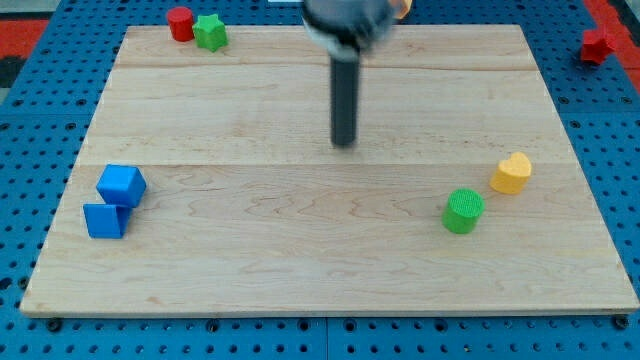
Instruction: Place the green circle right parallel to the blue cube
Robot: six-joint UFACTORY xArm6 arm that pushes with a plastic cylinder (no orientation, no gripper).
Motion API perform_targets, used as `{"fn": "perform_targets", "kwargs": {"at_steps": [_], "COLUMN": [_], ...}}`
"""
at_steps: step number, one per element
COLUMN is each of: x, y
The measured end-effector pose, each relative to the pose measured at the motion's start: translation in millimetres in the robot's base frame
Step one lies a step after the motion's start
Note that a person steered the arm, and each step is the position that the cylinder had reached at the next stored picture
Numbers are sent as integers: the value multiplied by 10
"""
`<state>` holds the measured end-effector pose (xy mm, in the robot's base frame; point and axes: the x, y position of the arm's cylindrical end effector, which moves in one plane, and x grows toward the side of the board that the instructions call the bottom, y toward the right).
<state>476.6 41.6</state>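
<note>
Blue pegboard (30, 150) is seen surrounding a pale wooden board (300, 250) on all sides, with a red patch of surface at the view's top left and top right corners. Nearest the view's bottom, at the left, a blue block (105, 220) of squarish outline is recorded, touching the blue cube (122, 184) set just above and slightly to its right. Across the board, toward the view's right and at roughly the same depth, the green circle (463, 211) is found standing upright, well apart from the blue cube. A yellow block (511, 173), possibly heart-shaped though its outline is not sharp, lies just beside the green circle, up and to the right, with a narrow gap between them. Further up, near the board's middle, the dark rod is seen descending from a blurred mount at the view's top, and my tip (345, 144) is placed on bare wood, well apart from every block, with the green circle below and to its right. No hand or jaws are fitted, so no open or closed state can be told. At the far top left edge, a red cylinder (180, 23) and a green star (210, 32) are noted touching. A red block (597, 44) of unclear shape rests off the board at the top right.
</note>
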Motion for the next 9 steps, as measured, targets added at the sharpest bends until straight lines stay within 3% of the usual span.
{"fn": "perform_targets", "kwargs": {"at_steps": [1, 2, 3, 4, 5, 6, 7, 8, 9], "x": [540, -112, -44, 1057, 90, -528, 477, 353, -450], "y": [-663, -1139, -355, 208, 515, 1696, 2077, 903, 52]}}
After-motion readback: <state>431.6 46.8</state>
